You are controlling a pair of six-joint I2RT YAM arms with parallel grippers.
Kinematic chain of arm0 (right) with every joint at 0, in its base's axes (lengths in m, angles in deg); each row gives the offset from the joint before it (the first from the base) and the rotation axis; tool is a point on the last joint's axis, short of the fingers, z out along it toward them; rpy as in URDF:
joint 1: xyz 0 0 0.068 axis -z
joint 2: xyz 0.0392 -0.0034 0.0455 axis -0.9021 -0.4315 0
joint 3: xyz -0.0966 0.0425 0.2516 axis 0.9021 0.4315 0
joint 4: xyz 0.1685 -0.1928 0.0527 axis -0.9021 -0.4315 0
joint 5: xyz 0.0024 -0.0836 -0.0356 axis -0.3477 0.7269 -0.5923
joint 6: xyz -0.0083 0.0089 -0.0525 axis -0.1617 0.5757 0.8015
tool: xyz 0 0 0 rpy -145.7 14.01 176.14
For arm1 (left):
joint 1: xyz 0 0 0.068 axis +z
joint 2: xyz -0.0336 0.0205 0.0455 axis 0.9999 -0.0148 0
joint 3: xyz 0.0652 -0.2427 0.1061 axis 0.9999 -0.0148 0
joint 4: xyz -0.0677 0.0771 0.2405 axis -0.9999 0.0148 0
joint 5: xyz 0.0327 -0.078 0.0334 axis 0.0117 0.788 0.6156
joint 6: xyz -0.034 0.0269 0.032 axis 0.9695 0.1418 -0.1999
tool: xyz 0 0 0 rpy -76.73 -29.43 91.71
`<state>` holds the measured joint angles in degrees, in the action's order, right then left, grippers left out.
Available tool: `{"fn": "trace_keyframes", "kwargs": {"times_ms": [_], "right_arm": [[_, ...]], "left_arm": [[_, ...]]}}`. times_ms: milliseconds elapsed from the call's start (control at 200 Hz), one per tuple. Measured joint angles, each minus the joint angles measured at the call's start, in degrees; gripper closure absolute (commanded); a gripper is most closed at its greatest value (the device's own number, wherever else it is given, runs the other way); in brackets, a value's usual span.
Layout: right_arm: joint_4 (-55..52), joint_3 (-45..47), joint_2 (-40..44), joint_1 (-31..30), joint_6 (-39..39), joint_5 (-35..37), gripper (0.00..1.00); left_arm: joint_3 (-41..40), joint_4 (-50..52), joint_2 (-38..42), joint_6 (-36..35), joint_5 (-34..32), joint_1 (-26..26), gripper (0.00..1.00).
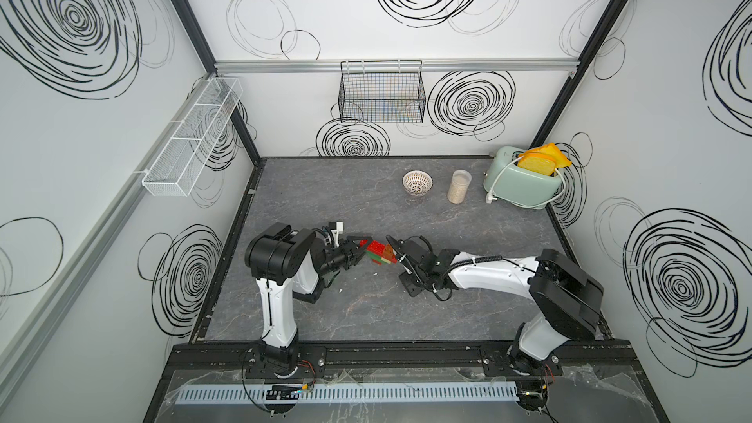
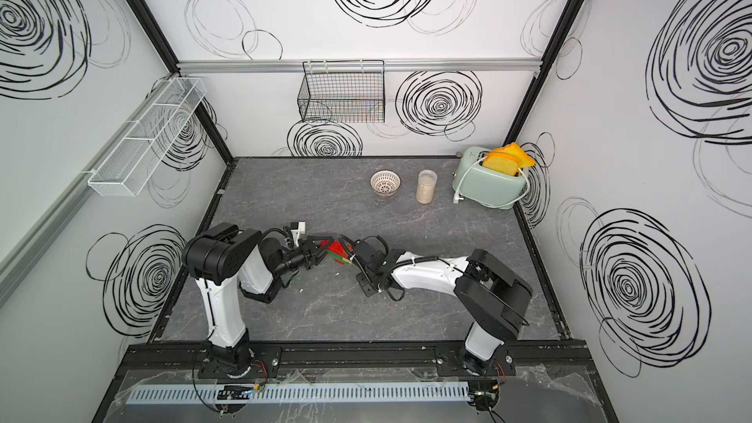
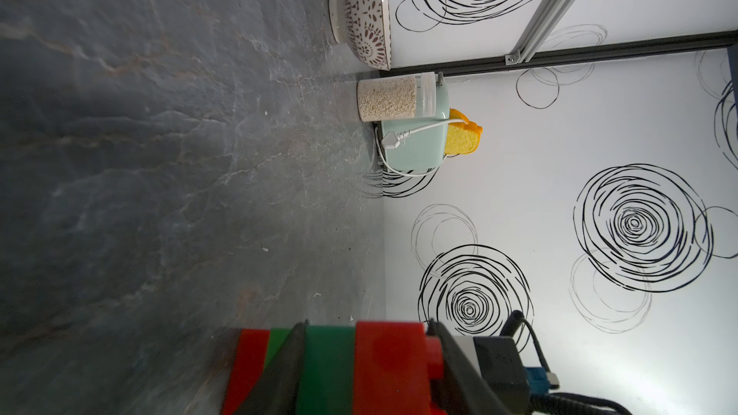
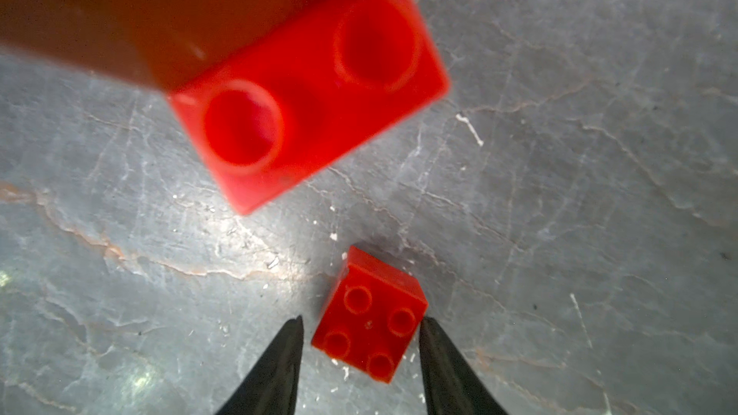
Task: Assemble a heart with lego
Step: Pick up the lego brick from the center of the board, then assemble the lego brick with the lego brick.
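Your right gripper [image 4: 361, 323] stood with its jaws apart around a small square red four-stud plastic brick [image 4: 371, 309] that lay studs-up on the dark grey marbled counter [image 4: 579, 153]. One black fingertip [image 4: 439, 353] touched a corner of the brick, while its partner stood just clear of the opposite side. Your left gripper [image 1: 363, 249] was clamped on the heart [image 1: 381, 255], a stepped cluster of red, green, lime-yellow and orange studded bricks, and appeared to hold it clear of the counter between the two arms. In the right wrist view its red end hung blurred and close to the lens, above the loose brick. That brick sat skewed to the jaws, so I judge the main risk to be a corner-on pinch. Closing from there could spin the brick or squirt it out sideways, with the touching fingertip shoving it before the other arrived. With the heart so near overhead, a straight lift could strike it and twist it in the left gripper's hold, or pop a layer loose. Squaring the wrist to the brick first would seem safer.
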<state>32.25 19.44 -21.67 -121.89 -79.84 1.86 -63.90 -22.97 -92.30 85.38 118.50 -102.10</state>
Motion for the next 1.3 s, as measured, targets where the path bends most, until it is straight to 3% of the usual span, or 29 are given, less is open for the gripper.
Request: {"fn": "trace_keyframes", "kwargs": {"times_ms": [255, 640, 825, 1011, 1166, 1301], "right_arm": [[1.4, 0.0, -1.1, 0.3, 0.0, 0.0, 0.56], [1.7, 0.0, -0.7, 0.5, 0.6, 0.6, 0.73], [-2.4, -0.1, 5.6, 3.3, 3.2, 0.2, 0.74], [-7.8, -0.7, 14.0, 10.9, 7.3, 0.2, 0.74], [-9.6, -2.0, 18.2, 16.9, 12.0, 0.0, 0.73], [-10.4, -6.2, 17.6, 18.2, 16.0, -1.7, 0.73]], "left_arm": [[0.0, 0.0, 0.0, 0.1, 0.0, 0.0, 0.79], [0.0, 0.0, -0.1, 0.3, -0.2, -0.2, 0.79], [0.0, 0.0, -0.1, 0.3, -1.0, -1.4, 0.78], [0.3, 0.0, -0.1, 0.5, -2.6, -4.5, 0.77], [0.8, 0.0, -0.3, 1.2, -4.3, -8.6, 0.64], [1.1, 0.0, -0.5, 1.8, -5.4, -10.5, 0.55]]}}
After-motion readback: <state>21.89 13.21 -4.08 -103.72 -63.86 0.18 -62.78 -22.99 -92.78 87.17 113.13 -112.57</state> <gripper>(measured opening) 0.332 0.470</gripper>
